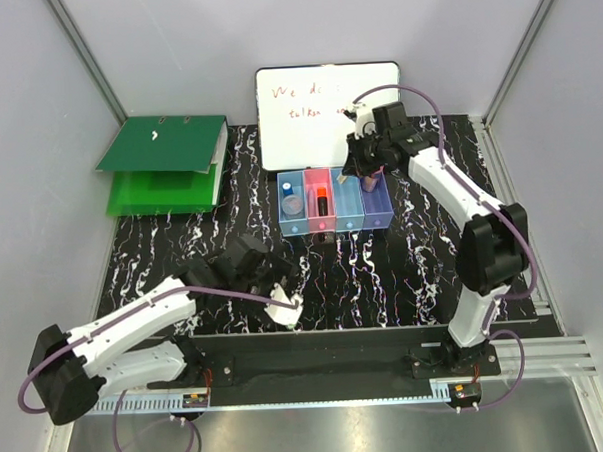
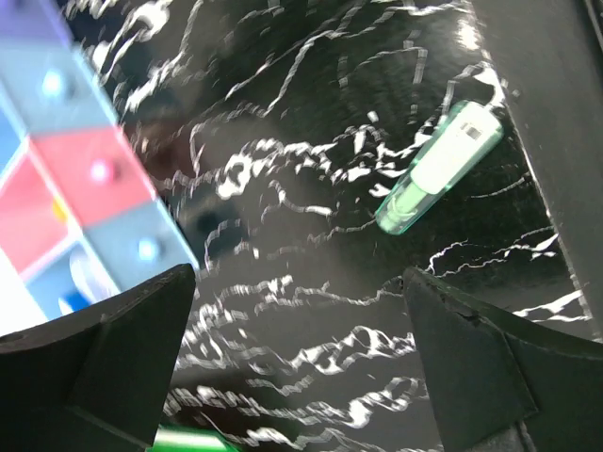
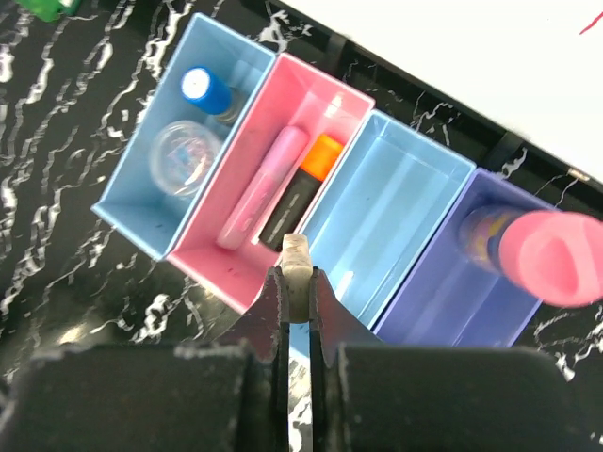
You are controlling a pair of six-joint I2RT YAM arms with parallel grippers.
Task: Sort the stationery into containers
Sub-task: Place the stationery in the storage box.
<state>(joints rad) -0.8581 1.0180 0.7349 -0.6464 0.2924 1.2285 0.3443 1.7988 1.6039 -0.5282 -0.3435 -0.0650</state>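
The four joined bins (image 1: pixel 336 212) stand mid-table, in front of the whiteboard. My right gripper (image 3: pixel 296 273) is shut on the small grey-white block (image 3: pixel 296 252) and holds it above the far end of the empty light blue bin (image 3: pixel 391 221). The left blue bin holds the blue-capped bottle (image 3: pixel 205 89). The pink bin holds the lilac stick (image 3: pixel 259 188) and an orange-capped marker (image 3: pixel 318 162). The purple bin holds the pink-capped tube (image 3: pixel 546 254). My left gripper (image 2: pixel 297 292) is open and empty over the mat, and a green-and-white piece (image 2: pixel 438 169) lies ahead of it.
The green ring binder (image 1: pixel 164 167) lies at the back left and the white whiteboard (image 1: pixel 321 105) lies behind the bins. A clear round lid (image 3: pixel 184 155) sits in the left blue bin. The black marbled mat (image 1: pixel 404 272) covers the table. A green edge (image 2: pixel 188 441) shows under my left gripper.
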